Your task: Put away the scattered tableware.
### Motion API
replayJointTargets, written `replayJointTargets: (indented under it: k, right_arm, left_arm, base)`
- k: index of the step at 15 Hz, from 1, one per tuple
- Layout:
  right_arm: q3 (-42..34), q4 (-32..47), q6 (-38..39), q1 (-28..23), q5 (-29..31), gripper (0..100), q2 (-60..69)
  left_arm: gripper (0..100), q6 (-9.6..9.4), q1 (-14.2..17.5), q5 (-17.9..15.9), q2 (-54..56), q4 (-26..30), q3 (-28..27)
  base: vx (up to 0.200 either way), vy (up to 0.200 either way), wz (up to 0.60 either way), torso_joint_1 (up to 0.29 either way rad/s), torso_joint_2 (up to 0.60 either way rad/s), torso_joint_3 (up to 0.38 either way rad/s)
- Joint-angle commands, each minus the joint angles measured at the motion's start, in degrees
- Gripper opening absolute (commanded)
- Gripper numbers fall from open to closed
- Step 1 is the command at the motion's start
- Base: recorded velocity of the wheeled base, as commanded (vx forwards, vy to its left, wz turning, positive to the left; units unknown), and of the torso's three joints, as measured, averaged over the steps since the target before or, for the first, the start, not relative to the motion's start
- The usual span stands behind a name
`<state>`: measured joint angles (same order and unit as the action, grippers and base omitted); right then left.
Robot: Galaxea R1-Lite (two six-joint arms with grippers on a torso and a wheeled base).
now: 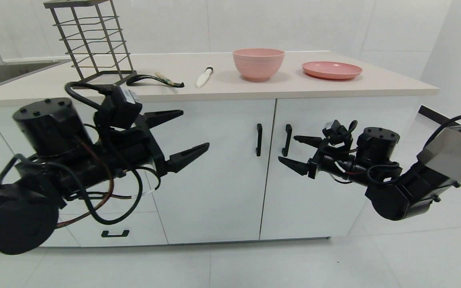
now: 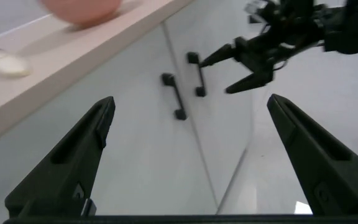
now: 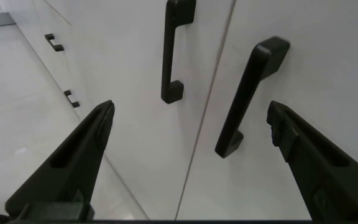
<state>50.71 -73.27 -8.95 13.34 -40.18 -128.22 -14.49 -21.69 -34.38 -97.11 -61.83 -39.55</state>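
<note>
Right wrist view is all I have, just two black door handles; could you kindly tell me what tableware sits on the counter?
Observer: A pink bowl stands upright on the counter, a pink plate beside it, apart.
Operator: Any cutlery?
Observer: A small white utensil lies to the bowl's left.
Operator: And somewhere to store things?
Observer: A black wire rack stands near the sink.

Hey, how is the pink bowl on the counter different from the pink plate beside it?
The pink bowl is deep with tall curved walls; the pink plate is flat and shallow. The bowl stands nearer the middle of the counter, the plate nearer its right end. Both are pink, upright and not touching.
</note>
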Motion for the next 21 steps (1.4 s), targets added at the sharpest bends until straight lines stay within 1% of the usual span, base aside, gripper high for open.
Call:
replayJointTargets:
  k: [1, 2, 3, 4, 6, 7, 8, 9, 10, 12, 13, 14, 15, 18, 20, 21]
  right_arm:
    - [0.79, -0.04, 0.07, 0.02, -1.3, 100, -1.33]
    - [0.79, -0.04, 0.07, 0.02, -1.3, 100, -1.33]
    - [2.29, -0.04, 0.07, -0.07, -2.01, 100, -2.12]
    - [3.08, -0.04, 0.07, -0.15, -2.1, 100, -2.47]
    - [4.39, -0.04, 0.16, 0.11, -2.27, 100, -2.91]
    - [4.83, -0.04, 0.16, 0.11, -2.27, 100, -3.09]
    - [5.54, -0.04, 0.25, 0.11, -2.36, 100, -3.62]
    - [6.15, -0.04, 0.25, 0.2, -3.33, 100, -4.41]
    - [6.24, -0.04, 0.25, 0.29, -4.47, 100, -4.93]
    - [7.21, -0.12, 0.25, 0.11, -5.0, 100, -6.16]
    - [8.88, -0.04, 0.42, -0.07, -6.93, 100, -7.13]
    - [10.02, -0.04, 0.6, -0.15, -9.04, 100, -7.48]
    - [10.46, -0.04, 0.77, -0.07, -10.27, 100, -7.75]
    - [11.43, -0.12, 0.69, -0.24, -13.96, 100, -8.27]
    - [11.6, -1.18, 0.77, -0.5, -16.51, 100, -8.54]
    - [11.07, -2.32, 0.77, -0.94, -17.83, 100, -8.54]
  left_arm:
    - [100, -0.1, -3.63, -1.39, -7.22, -0.22, -4.75]
    - [100, -0.1, -3.63, -1.39, -7.22, -0.22, -4.75]
    - [100, -0.01, -5.21, -1.31, -10.91, 1.01, -8.27]
    - [100, -0.01, -5.38, -1.31, -12.14, 1.98, -9.76]
    - [100, -0.01, -5.73, -1.57, -13.19, 4.97, -11.61]
    - [100, 0.08, -6.17, -1.66, -13.46, 5.4, -11.78]
    - [100, 0.52, -7.67, -1.75, -14.51, 5.49, -12.05]
    - [100, 1.05, -8.55, -1.39, -16.44, 4.97, -12.84]
    - [100, 0.87, -8.72, -1.04, -18.64, 4.79, -14.86]
    - [100, 1.31, -10.13, 1.24, -20.75, 5.05, -17.32]
    - [100, 2.81, -10.92, 2.03, -21.72, 5.05, -18.81]
    - [100, 3.95, -11.36, 2.12, -22.25, 5.23, -20.04]
    - [100, 4.3, -11.45, 1.68, -22.68, 5.58, -20.66]
    - [100, 4.3, -11.71, 1.15, -25.15, 5.49, -23.03]
    - [100, 4.39, -11.71, -1.92, -26.11, 5.58, -24.53]
    - [100, 4.39, -11.8, -2.1, -26.64, 5.58, -25.84]
  base:
    - [0.0, 0.0, 0.0, 0.0, 0.0, 0.0]
    - [0.0, 0.0, 0.0, 0.0, 0.0, 0.0]
    - [0.0, 0.0, 0.0, 0.0, 0.0, 0.0]
    - [0.0, 0.0, 0.0, 0.0, 0.0, 0.0]
    - [0.0, 0.0, 0.0, 0.0, 0.0, 0.0]
    - [0.0, 0.0, 0.0, 0.0, 0.0, 0.0]
    - [0.0, 0.0, 0.0, 0.0, 0.0, 0.0]
    - [0.0, 0.0, 0.0, 0.0, 0.0, 0.0]
    - [0.0, 0.0, 0.0, 0.0, 0.0, 0.0]
    - [0.0, 0.0, 0.0, 0.0, 0.0, 0.0]
    - [0.0, 0.0, 0.0, 0.0, 0.0, 0.0]
    - [0.0, 0.0, 0.0, 0.0, 0.0, 0.0]
    - [0.0, 0.0, 0.0, 0.0, 0.0, 0.0]
    - [0.0, 0.0, 0.0, 0.0, 0.0, 0.0]
    - [0.0, 0.0, 0.0, 0.0, 0.0, 0.0]
    - [0.0, 0.0, 0.0, 0.0, 0.0, 0.0]
